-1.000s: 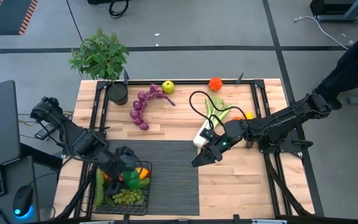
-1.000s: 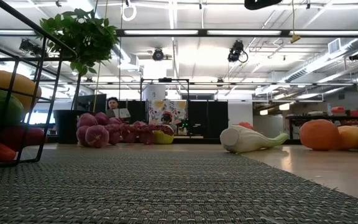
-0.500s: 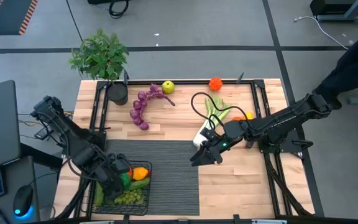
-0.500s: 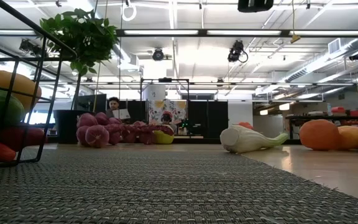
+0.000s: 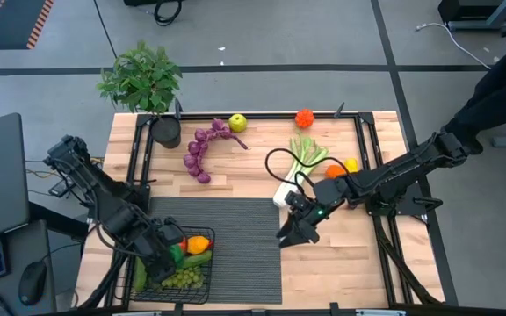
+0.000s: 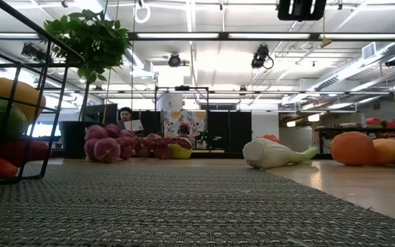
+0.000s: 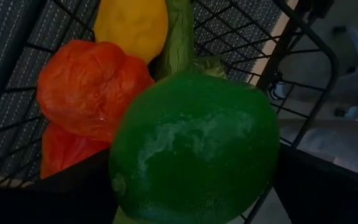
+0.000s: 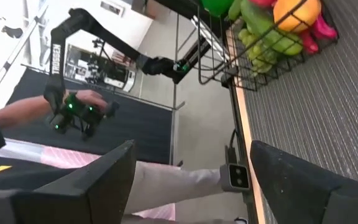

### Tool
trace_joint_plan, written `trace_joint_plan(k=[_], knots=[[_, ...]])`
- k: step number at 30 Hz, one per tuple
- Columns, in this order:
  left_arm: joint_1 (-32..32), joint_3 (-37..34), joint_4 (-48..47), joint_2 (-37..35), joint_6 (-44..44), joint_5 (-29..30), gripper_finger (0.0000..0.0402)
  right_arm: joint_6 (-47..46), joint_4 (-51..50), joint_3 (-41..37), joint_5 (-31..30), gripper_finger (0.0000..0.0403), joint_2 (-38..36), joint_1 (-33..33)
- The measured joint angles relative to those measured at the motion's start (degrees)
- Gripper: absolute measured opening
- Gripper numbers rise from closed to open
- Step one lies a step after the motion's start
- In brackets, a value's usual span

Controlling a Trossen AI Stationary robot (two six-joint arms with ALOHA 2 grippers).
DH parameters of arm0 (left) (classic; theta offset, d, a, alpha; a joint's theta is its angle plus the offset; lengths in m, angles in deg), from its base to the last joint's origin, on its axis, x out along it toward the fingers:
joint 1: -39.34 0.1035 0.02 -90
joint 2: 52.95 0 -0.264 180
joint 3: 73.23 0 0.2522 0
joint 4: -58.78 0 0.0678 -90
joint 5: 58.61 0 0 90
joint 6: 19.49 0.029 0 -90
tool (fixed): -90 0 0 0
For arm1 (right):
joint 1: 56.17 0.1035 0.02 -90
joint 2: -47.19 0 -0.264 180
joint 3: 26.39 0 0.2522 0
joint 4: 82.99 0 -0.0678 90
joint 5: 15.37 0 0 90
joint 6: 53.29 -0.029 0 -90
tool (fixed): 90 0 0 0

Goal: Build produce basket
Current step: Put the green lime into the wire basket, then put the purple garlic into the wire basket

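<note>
Sitting at the near-left corner of the ribbed mat [image 5: 227, 246], the basket [image 5: 170, 286] — shallow black wire mesh — holds a mixed load: green grapes [image 5: 181, 279], a yellow-orange fruit [image 5: 198, 244], a cucumber [image 5: 139, 272] along its left wall, a crinkled red pepper [image 7: 89, 87] and an oval green lime [image 7: 194, 146]. The left gripper [image 5: 167, 253] is over the basket, its jaws standing wide on either side of the lime in the left wrist view; whether they press it I cannot tell.

Beyond the mat's far edge lie the rest of the produce: a knobbly string of purple onions [image 5: 202, 151] running from far to near, a yellow-green fruit [image 5: 237, 122], and an orange fruit [image 5: 304, 118] at the table's far rail. The leek [image 5: 295, 171] lies just off the mat's far-right corner — white end toward the mat, green leaves pointing away. 2 small round fruits, orange [image 5: 335, 171] and yellow [image 5: 350, 164], sit to its right.

The right gripper [image 5: 290, 232] hovers over the mat's right edge with its fingers spread, holding nothing.
</note>
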Motion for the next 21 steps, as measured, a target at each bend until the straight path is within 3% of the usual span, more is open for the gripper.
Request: trace_joint_plan(k=[4, 9, 17, 21], knots=[[-0.14, -0.02, 0.04, 0.36, 2.78, -1.08, 0.0394, 0.01, -0.07, 0.0, -0.38, 0.0318, -0.02, 0.9], [0.51, -0.02, -0.23, 0.47, 5.73, -2.5, 0.0398, 0.73, -0.12, 0.0, -2.82, 0.0318, -0.02, 1.83], [8.83, 1.35, -0.62, 0.47, 1.86, -2.54, 0.0394, 1.49, -3.56, 0.0, -12.73, 0.0318, -0.04, 0.64], [15.38, 2.07, -0.57, 0.47, 15.72, -2.32, 0.0394, 1.47, -6.04, 0.0, -16.71, 0.0318, -0.04, -2.8]])
